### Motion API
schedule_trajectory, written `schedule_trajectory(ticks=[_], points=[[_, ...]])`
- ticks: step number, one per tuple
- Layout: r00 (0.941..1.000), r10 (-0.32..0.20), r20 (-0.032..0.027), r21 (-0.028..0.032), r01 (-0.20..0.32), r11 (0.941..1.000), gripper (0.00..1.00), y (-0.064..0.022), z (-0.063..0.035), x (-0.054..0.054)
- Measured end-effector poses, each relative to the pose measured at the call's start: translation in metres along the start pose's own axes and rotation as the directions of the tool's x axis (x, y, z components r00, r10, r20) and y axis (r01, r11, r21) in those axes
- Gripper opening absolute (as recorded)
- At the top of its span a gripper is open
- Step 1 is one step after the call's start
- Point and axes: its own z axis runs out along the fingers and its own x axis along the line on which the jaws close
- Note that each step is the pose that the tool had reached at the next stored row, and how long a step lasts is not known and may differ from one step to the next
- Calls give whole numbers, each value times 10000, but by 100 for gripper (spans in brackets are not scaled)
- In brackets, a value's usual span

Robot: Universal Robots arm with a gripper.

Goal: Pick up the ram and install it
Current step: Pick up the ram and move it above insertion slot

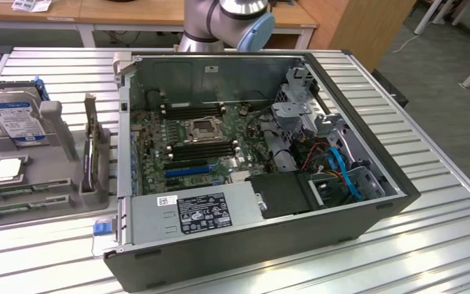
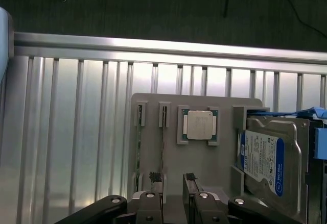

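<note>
RAM (image 1: 10, 190) sits edge-up in the grey holder (image 1: 55, 184) on the counter (image 1: 431, 233), at the exterior view's left of the open case (image 1: 259, 245). In the wrist view the end effector (image 2: 172, 183) hangs released and empty over the RAM (image 2: 163, 155). Judged best: centre the thin edge between the fingers, parallel to its slot.

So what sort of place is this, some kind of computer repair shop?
Probably a robotics lab or test workshop. An opened black desktop computer case sits on a ribbed aluminium table, a grey plastic holder holds loose parts lined up, and a silver-and-blue robot arm stands behind, with wooden desks beyond.
</note>
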Motion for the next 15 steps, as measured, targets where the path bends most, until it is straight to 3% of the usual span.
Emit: schedule_trajectory(ticks=[15], points=[[10000,1,0,0,-1,10000,30,-5,125,2]])
